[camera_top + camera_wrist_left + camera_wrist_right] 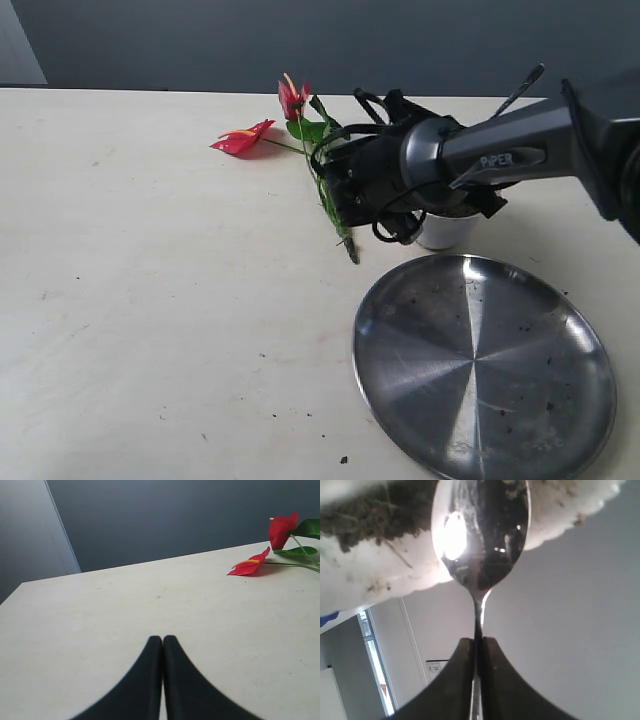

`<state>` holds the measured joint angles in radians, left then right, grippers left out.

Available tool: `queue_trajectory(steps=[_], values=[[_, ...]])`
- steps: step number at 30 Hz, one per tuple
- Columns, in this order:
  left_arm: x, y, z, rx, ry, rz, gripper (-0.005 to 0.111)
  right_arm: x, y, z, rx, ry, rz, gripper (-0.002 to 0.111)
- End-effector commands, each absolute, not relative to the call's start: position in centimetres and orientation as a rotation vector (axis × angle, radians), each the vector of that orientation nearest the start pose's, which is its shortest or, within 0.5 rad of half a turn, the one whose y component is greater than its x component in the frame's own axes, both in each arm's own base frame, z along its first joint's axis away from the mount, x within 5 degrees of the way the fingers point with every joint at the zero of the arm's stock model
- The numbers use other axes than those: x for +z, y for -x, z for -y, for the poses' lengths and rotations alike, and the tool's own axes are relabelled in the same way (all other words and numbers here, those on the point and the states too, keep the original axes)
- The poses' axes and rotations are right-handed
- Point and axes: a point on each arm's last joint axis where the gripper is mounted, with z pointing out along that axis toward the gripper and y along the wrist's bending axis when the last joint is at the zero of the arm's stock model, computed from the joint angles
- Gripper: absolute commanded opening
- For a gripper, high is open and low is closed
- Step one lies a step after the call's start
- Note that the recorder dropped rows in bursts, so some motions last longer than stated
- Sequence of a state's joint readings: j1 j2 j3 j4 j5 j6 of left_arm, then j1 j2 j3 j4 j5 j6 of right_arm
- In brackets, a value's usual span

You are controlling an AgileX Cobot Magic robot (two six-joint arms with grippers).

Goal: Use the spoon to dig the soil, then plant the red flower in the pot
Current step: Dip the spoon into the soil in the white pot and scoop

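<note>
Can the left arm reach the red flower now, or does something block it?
Probably yes. The left tool is shut and empty, and only bare table lies between it and the red flower. The right arm covers the lower stems beside the pot, so the blooms are the free end.

The red flower (292, 131) lies flat just beside the white pot (446, 228). The shiny spoon (479, 535) has its bowl at the pot's rim, by the dark soil (367, 517).
</note>
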<state>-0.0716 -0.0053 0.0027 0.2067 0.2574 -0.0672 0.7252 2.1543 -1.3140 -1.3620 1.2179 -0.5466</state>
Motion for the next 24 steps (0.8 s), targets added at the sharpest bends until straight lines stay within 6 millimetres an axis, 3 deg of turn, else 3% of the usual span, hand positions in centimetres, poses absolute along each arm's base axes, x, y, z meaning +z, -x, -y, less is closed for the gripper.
queue_trajectory(steps=[1,15,24], values=[[19.1,-5.5,-0.1,0.084,-0.138,-1.727,0.002,13.3,-35.0,-20.6,-1.858,2.471,-1.357,-0.001],[19.1,-5.5,-0.1,0.084,-0.138,-1.727,0.002,13.6,-35.0,-20.8,-1.876,2.423,-1.350,-0.001],[19.1,-5.5,-0.1,0.084,-0.138,-1.727,0.002,16.9,-35.4,-19.9,-1.880,2.296,-1.410,-0.001]])
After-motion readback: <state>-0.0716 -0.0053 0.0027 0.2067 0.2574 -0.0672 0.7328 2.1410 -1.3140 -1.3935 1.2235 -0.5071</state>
